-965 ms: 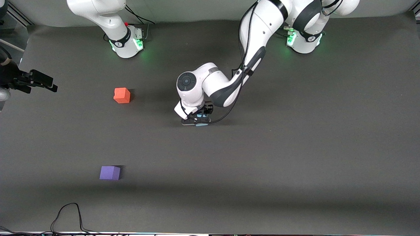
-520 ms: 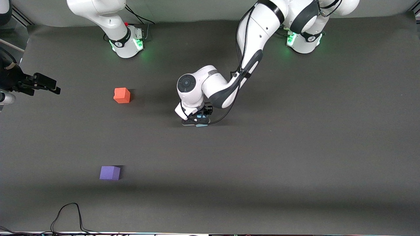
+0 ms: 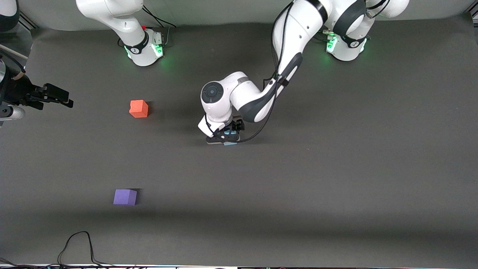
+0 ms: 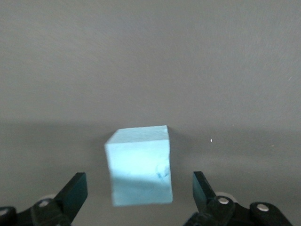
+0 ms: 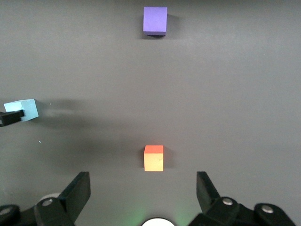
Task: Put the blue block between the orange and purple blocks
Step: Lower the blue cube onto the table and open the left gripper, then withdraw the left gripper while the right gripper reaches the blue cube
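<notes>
— Dark grey table mat (image 3: 336,186): where does the blue block (image 4: 139,165) sit?

— Centre of the front view. I see it on the mat, left gripper (image 4: 140,197) low around it, fingers spread wide and clear of its sides.

— The others?

— Orange block (image 3: 139,108) upper left, purple block (image 3: 125,197) lower left; right gripper (image 3: 59,98) waits at the left edge, fingers wide.

— Where's your left end effector (image 3: 227,135)?

— Low at mid-table, arm folded down, black fingers (image 4: 73,193) spread wide, gripping nothing.

— And your right end effector (image 3: 61,98)?

— Waiting aloft at its arm's end of the table, fingers (image 5: 77,190) spread.
</notes>
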`<state>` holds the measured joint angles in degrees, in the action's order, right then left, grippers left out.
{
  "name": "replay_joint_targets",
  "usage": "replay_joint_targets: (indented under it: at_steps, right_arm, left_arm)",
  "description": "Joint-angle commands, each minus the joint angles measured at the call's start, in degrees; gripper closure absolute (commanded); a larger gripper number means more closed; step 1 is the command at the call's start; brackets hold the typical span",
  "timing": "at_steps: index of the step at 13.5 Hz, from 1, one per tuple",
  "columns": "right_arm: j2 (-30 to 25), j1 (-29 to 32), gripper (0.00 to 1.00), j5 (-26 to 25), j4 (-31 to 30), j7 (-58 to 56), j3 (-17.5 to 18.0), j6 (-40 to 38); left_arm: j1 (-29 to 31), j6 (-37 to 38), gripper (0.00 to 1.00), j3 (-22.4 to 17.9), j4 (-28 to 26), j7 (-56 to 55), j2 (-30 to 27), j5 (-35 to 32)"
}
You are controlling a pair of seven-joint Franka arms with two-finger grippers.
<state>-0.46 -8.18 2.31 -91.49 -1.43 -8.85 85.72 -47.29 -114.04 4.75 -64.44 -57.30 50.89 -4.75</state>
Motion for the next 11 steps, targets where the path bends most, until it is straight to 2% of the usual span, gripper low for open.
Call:
replay_joint_targets:
  at_steps: [1, 2, 4, 7, 9, 11]
  right_arm:
    - [0.4, -1.7, 0.0, 0.9, 0.3, -0.3, -0.4, 0.3]
    - [0.2, -2.9, 0.0, 0.9, 0.3, -0.3, -0.5, 0.2]
    - [0.2, -5.2, 0.0, 1.3, 0.3, 2.2, -0.4, 0.1]
    - [1.6, -15.2, 0.0, 1.7, 1.4, 15.2, -0.4, 0.9]
    - [4.9, -21.9, 0.0, 2.3, 4.2, 21.5, -0.4, 1.7]
    - [9.4, -29.0, 0.0, 4.0, 8.8, 32.3, -0.4, 3.2]
  left_arm:
    - [5.7, 6.0, 0.0, 0.3, -0.8, 1.0, -7.5, 3.0]
    - [8.7, 6.5, 0.0, 0.2, -1.5, 3.2, -10.6, 5.1]
    - [16.6, 6.8, 0.0, 0.1, -8.8, 9.5, -17.4, 7.4]
    - [28.6, 7.1, 0.0, 0.1, -20.8, 22.7, -26.7, 8.6]
    - [35.7, 7.4, 0.0, -0.1, -26.8, 31.9, -32.1, 8.6]
    - [40.0, 7.4, 0.0, -0.4, -31.3, 36.6, -36.4, 7.4]
